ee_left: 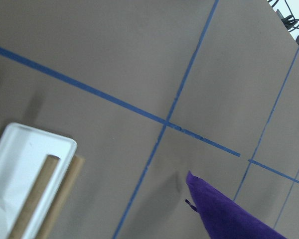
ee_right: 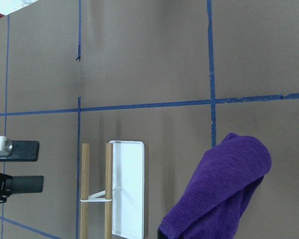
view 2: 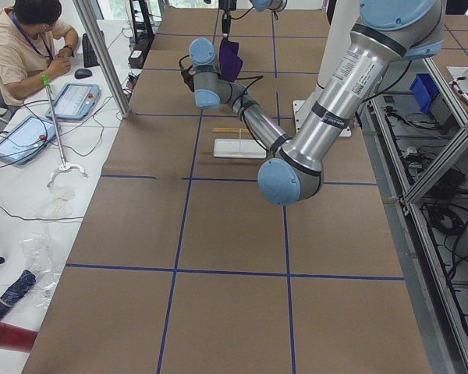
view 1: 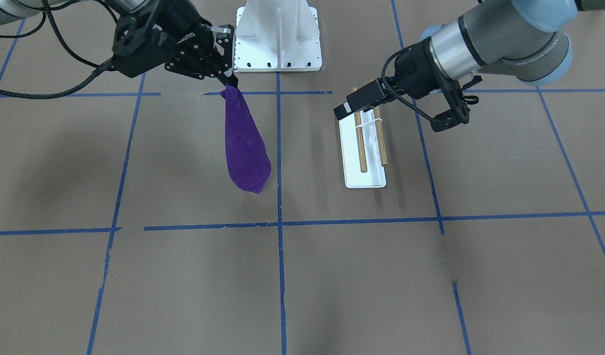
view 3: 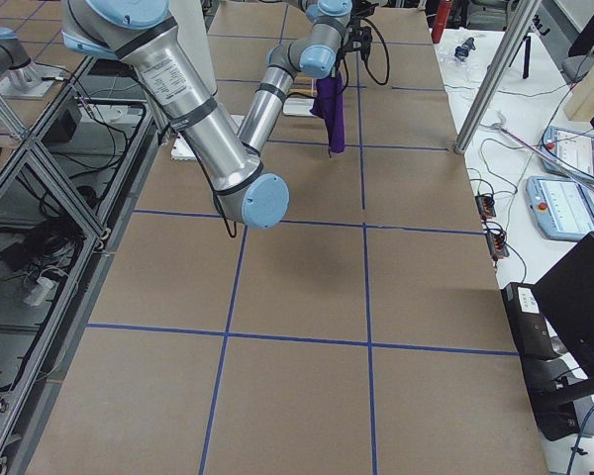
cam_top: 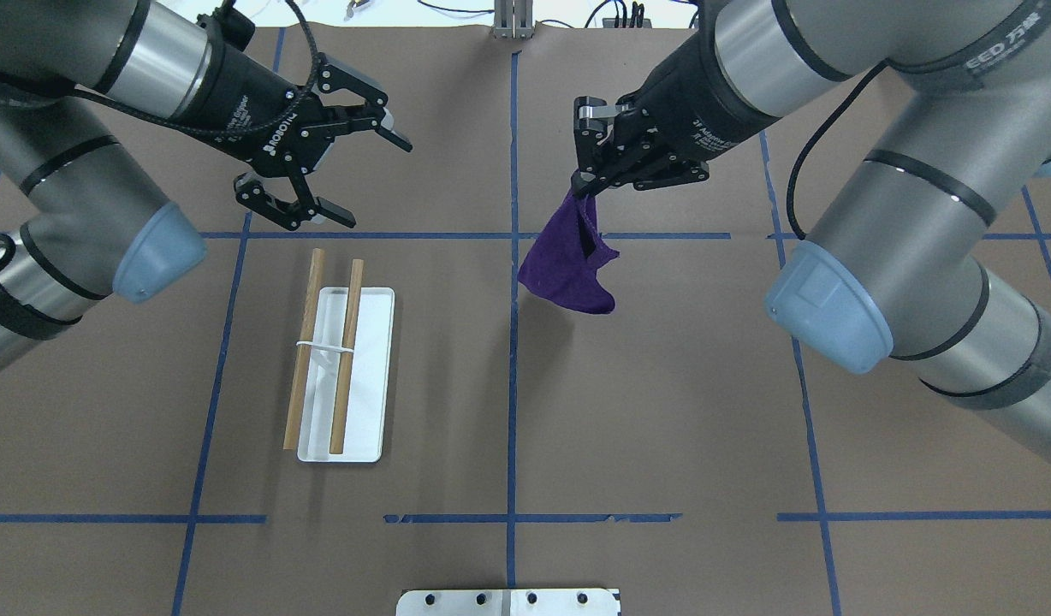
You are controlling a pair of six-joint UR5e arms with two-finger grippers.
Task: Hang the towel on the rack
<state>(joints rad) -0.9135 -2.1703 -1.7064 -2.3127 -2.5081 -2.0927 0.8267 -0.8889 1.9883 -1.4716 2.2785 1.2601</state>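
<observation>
Right hand (cam_top: 584,184), clamped on the towel's (cam_top: 568,269) corner, dangles it over mid-tabletop; left hand (cam_top: 376,184) gapes, empty. It is best carried high toward the left edge, then lowered across the rack (cam_top: 371,368) dowels.

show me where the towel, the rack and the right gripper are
towel (view 1: 246,143): front-facing view, middle of the hanging purple cloth.
rack (cam_top: 373,385): overhead view, bare part of its white base.
right gripper (cam_top: 583,185): overhead view, between the fingertips pinching the towel's top.
</observation>
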